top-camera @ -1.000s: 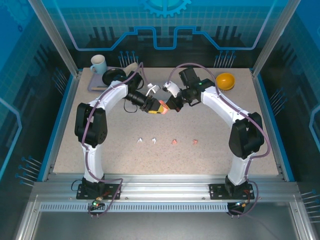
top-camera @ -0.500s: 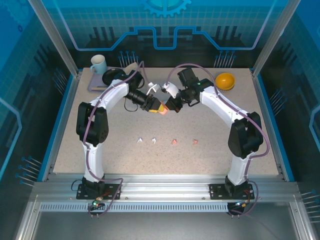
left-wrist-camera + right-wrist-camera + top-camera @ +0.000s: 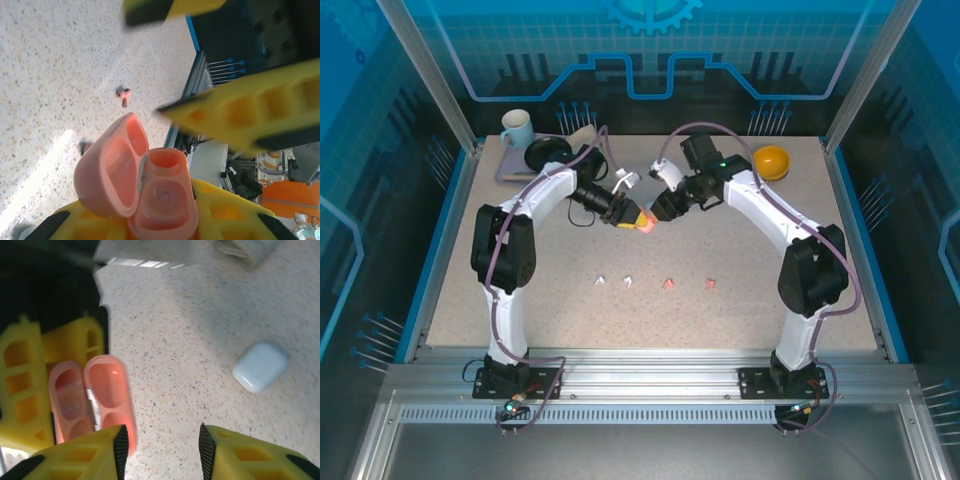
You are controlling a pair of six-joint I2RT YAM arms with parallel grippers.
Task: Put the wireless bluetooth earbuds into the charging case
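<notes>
My left gripper (image 3: 632, 214) is shut on the salmon-pink charging case (image 3: 165, 200) and holds it above the table's middle. The case's lid (image 3: 107, 170) is swung open and both sockets look empty. My right gripper (image 3: 161, 450) is open just beside the lid (image 3: 106, 390), with nothing between its fingers. Four tiny earbuds lie in a row on the table nearer the arm bases: two white earbuds (image 3: 601, 281) (image 3: 629, 280) and two pink earbuds (image 3: 668, 284) (image 3: 710, 284). One pink earbud (image 3: 123, 94) also lies on the table in the left wrist view.
A closed white case (image 3: 259, 366) lies on the table behind the grippers. At the back left stand a white mug (image 3: 516, 127) and a black object (image 3: 548, 152). An orange bowl (image 3: 770, 161) sits at the back right.
My right gripper has opened and drawn slightly back from the pink case. The left gripper keeps its hold on the case and has shifted only a little.
</notes>
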